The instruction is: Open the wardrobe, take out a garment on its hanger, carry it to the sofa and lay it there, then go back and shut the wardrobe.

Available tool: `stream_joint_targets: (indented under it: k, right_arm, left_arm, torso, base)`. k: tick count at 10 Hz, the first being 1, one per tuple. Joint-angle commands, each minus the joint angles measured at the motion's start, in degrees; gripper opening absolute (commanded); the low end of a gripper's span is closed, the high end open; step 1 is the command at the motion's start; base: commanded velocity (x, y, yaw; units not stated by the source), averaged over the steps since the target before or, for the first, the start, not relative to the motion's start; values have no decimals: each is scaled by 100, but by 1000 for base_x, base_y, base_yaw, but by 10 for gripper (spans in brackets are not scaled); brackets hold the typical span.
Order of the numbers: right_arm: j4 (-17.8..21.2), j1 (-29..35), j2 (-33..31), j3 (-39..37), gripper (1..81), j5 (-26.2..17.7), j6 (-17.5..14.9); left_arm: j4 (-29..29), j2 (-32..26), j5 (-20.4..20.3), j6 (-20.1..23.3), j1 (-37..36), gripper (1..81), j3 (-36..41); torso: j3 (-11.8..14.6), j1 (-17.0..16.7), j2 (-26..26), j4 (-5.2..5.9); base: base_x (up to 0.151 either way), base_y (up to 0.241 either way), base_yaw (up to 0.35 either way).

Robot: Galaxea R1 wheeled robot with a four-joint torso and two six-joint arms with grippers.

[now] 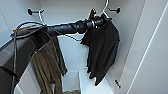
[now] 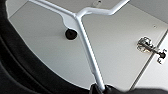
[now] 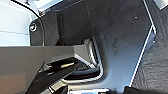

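Arm first: the robot's black left arm crosses the head view's upper middle, its left gripper (image 1: 98,22) at the collar of the thin black short-sleeved T-shirt (image 1: 103,47); I cannot tell how its fingers sit. Beyond, the thin white hanger (image 2: 86,47) is off the black hook (image 1: 115,10) in the white wardrobe (image 1: 75,50), upper right. Taking-out is the step; carrying the garment out seems needed. An olive-brown jacket (image 1: 48,66) hangs lower left.

We find no writing, label, brand, number or sign that can be read anywhere (not on the wardrobe (image 1: 150,37) walls, nor on the garment (image 1: 103,47) hanging at the left gripper (image 1: 100,21), nor on the hanger (image 2: 87,50)).
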Motion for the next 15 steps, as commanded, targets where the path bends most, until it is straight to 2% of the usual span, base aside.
stream_joint_targets:
  k: [1,2,3,4,5,7,11,15]
  right_arm:
    - [-13,228,16,34,811,-281,-16]
    - [-13,229,16,25,811,-255,-16]
    - [-4,229,7,25,811,-177,-16]
    - [-13,238,7,34,811,-167,-16]
    - [-13,247,7,34,811,-167,-16]
    - [-4,264,-2,34,811,-167,-16]
    - [-4,308,-2,42,811,-159,-16]
    - [-13,326,-2,42,811,-159,-16]
  left_arm:
    - [346,-274,451,104,-1030,10,129]
    - [434,-247,574,104,-986,10,155]
    - [530,-195,793,104,-934,10,155]
    - [601,-133,996,121,-855,10,146]
    - [609,-80,1049,139,-775,10,129]
    - [609,-28,1049,174,-565,10,181]
    - [601,526,987,183,-151,10,665]
    - [513,290,592,52,-89,10,1078]
  torso:
    - [0,0,0,506]
    - [0,-2,0,175]
    - [0,0,2,370]
    - [0,0,2,492]
    - [0,0,2,564]
    - [0,0,2,566]
    - [0,0,2,566]
    - [0,-2,2,566]
  base:
    - [0,0,0]
    - [0,0,0]
    - [0,0,0]
    - [0,0,0]
    - [0,0,0]
    - [0,0,0]
    - [0,0,0]
    - [0,0,0]
